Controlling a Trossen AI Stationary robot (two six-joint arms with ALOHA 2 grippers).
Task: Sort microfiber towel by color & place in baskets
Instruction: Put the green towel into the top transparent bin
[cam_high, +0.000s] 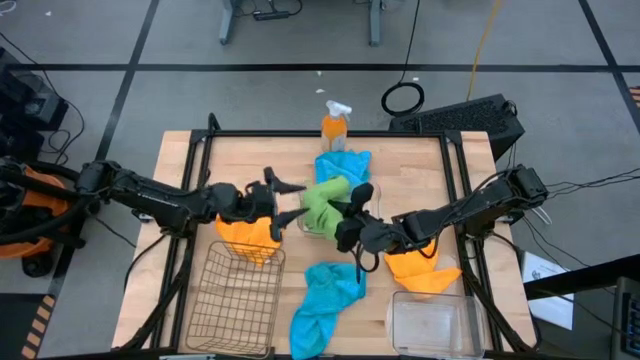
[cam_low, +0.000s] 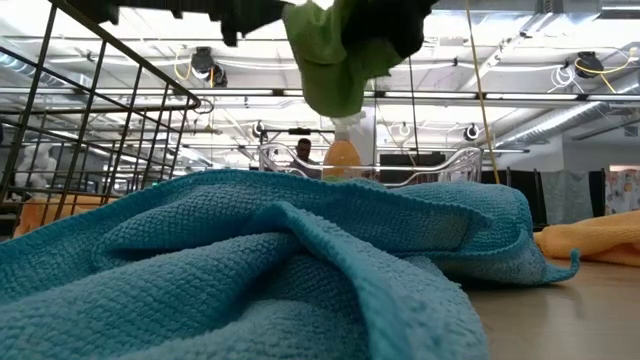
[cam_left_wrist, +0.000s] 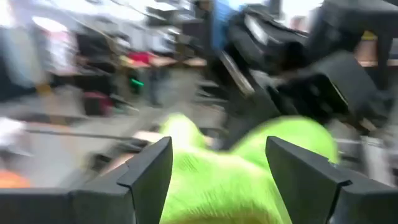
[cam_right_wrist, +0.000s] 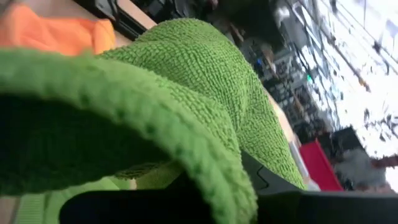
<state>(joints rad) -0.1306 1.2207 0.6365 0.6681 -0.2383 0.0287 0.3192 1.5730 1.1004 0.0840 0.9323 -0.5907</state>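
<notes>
Look to the table's middle in the high view: the right gripper (cam_high: 352, 205) is clamped on a green towel (cam_high: 325, 205), which hangs lifted above a clear plastic basket (cam_high: 312, 228). The left gripper (cam_high: 285, 187) sits just beside that towel, its fingers (cam_left_wrist: 149, 171) spread apart with green cloth showing between them.

Note the other towels:
- A blue towel (cam_high: 345, 163) lies beyond the green one, next to the orange spray bottle (cam_high: 335, 122).
- A second blue towel (cam_high: 322, 300) lies at the near edge, between the wire mesh basket (cam_high: 235, 300) and a second clear plastic basket (cam_high: 432, 322).
- One orange-yellow towel (cam_high: 245, 235) rests at the wire basket's far rim.
- The other orange-yellow towel (cam_high: 422, 272) rests under the right arm, beside the second plastic basket.
</notes>
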